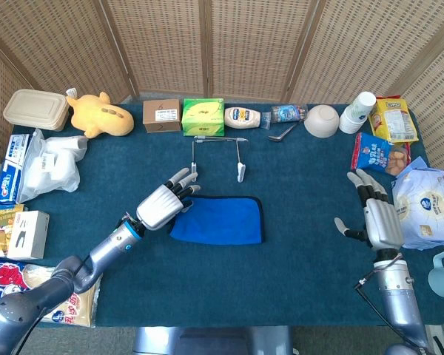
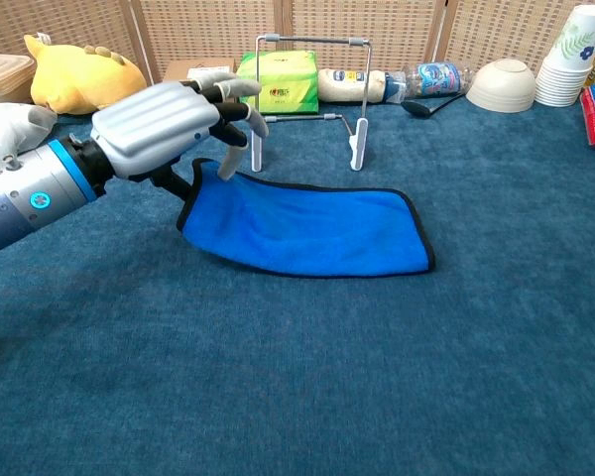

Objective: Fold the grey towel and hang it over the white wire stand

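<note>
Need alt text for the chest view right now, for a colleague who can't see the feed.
The robot's left hand pinches the near-left edge of the folded blue cloth towel and lifts it off the dark blue carpeted table. Behind the towel stands the white wire stand, bare, before a green tissue box.

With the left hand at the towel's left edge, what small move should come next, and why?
Probably carry that edge up and rightward. The left hand pinches the towel at its left edge, lifted off the table, while the rest lies flat before the wire stand. The right hand is away from it.
</note>
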